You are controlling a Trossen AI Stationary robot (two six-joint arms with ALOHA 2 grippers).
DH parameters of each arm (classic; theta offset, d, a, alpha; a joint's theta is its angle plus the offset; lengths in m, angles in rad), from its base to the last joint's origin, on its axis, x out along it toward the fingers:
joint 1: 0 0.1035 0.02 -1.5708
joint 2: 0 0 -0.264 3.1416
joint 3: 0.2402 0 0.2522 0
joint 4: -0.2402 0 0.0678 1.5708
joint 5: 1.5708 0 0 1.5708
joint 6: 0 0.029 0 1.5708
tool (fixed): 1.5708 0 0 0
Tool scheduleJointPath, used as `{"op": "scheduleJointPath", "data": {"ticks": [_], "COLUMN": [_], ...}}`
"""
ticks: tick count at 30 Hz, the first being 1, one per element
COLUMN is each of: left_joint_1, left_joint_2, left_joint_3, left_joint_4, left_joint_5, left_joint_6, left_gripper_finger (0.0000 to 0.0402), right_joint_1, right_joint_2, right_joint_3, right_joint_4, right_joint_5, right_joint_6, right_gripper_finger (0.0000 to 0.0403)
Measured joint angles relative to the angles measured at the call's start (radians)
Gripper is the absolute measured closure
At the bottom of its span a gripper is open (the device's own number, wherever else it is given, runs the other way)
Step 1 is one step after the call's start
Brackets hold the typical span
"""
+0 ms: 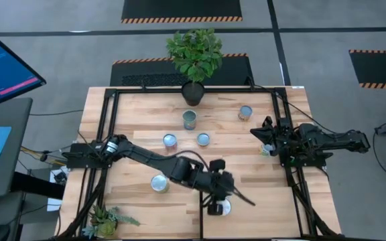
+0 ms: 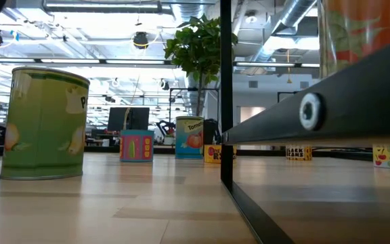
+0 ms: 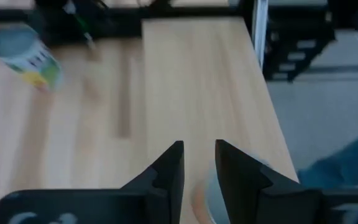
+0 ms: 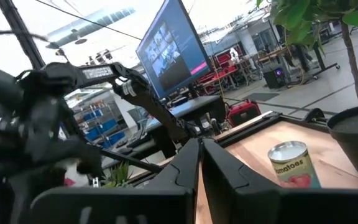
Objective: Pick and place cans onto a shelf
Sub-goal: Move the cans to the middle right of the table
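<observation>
- The left gripper [image 1: 218,203] hovers at the near edge of the wood, right of centre. Its jaws are almost clenched with nothing between them, as the left wrist view shows.
- A white-topped can [image 1: 226,208] sits just beside and partly under those fingers [image 3: 169,168]. It is not grasped, so this looks like either a fresh set-down or the start of a pick.
- The right gripper [image 1: 265,142] hovers over the right-hand black bar of the shelf [image 1: 139,110]. Its jaws are pressed nearly together and empty in the right wrist view.
- A small can [image 1: 267,150] stands just beside the right gripper, apparently not held.
- Five more cans stand loose on the framed planks: a tomato can [image 1: 189,120] near the plant pot [image 1: 193,93], a far-right can [image 1: 245,112], two middle cans [image 1: 170,140] [image 1: 203,139] and a near-left can [image 1: 159,183].
- Judged from above, no can is in transit. Whether those planks are the shelf level or the table beneath it cannot be told, so the count of cans already placed stays open.
</observation>
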Motion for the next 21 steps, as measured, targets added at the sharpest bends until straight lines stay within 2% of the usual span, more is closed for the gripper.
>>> {"op": "scheduleJointPath", "data": {"ticks": [5, 9, 12, 14, 18, 21], "left_joint_1": [0.007, 0.011, 0.014, 0.014, -0.012, -0.047], "left_joint_2": [-0.019, -0.095, -0.134, -0.153, -0.224, -0.29], "left_joint_3": [0.101, 0.073, 0.073, 0.071, -0.026, -0.117], "left_joint_4": [-0.165, -0.386, -0.649, -0.831, -0.8, -0.82], "left_joint_5": [-0.053, -0.225, -0.326, -0.304, -0.178, -0.165], "left_joint_6": [0.07, 0.074, -0.047, -0.168, -0.225, -0.34], "left_gripper_finger": [0.0324, 0.0324, 0.0324, 0.0324, 0.0324, 0.0324], "right_joint_1": [0.0, 0.0, 0.0, 0.0, 0.0, 0.005], "right_joint_2": [0.0, -0.001, -0.001, 0.0, 0.0, -0.004], "right_joint_3": [0.0, 0.001, 0.002, 0.002, 0.001, 0.001], "right_joint_4": [0.109, 0.205, 0.211, 0.206, 0.173, 0.133], "right_joint_5": [-0.134, -0.203, -0.203, -0.203, -0.204, -0.204], "right_joint_6": [-0.017, -0.056, -0.061, -0.059, -0.015, 0.022], "right_gripper_finger": [0.0356, 0.0356, 0.0356, 0.0356, 0.0356, 0.0356]}}
